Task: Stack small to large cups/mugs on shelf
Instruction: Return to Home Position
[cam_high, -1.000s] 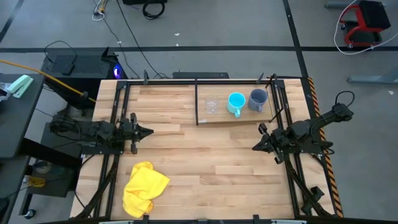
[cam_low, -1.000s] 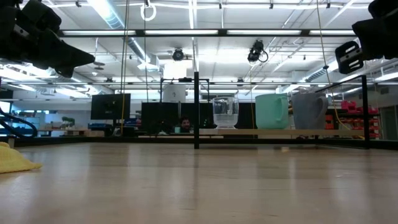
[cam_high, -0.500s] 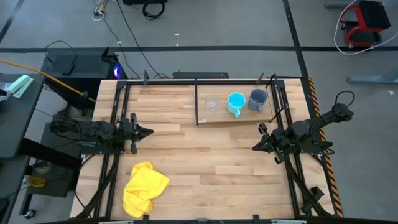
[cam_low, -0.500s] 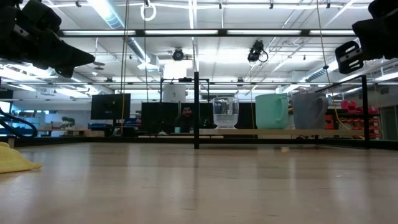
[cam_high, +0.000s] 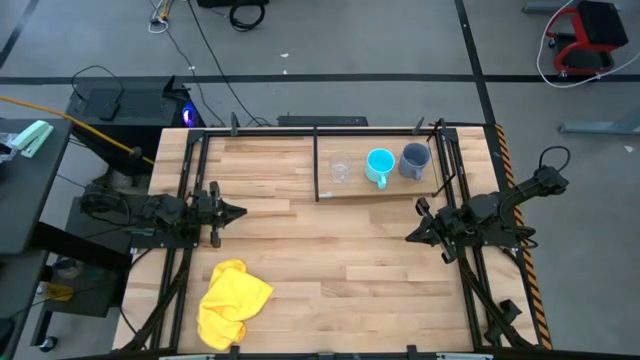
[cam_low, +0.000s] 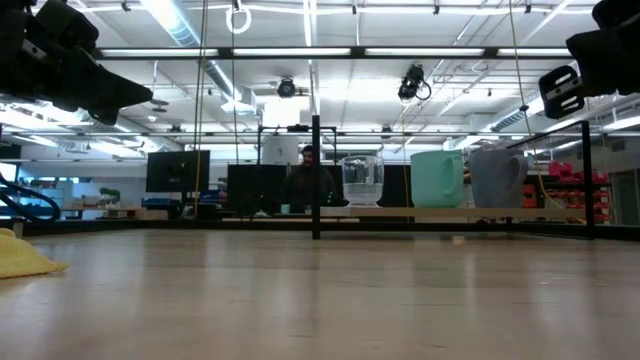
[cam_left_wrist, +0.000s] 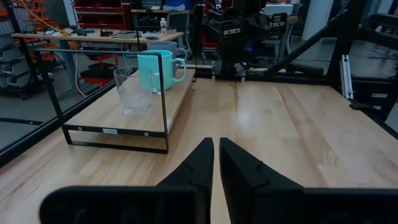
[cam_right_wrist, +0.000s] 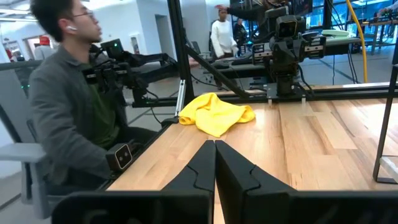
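Glass cup (cam_high: 340, 169), cyan mug (cam_high: 379, 165) and grey-blue mug (cam_high: 413, 160) stand in a row, small to large, on the shelf (cam_high: 360, 190). Nothing there has shifted in the last second. The left gripper (cam_high: 238, 211) and right gripper (cam_high: 410, 236) hover at opposite sides of the desk (cam_high: 330, 270), fingers closed and empty (the job looks finished).

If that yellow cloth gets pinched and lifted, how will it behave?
The cloth lies crumpled in soft folds, so it is probably floppy and would drape from one pinch. It looks thin, so likely light; pushed on the smooth table, it should bunch or slide, not roll.
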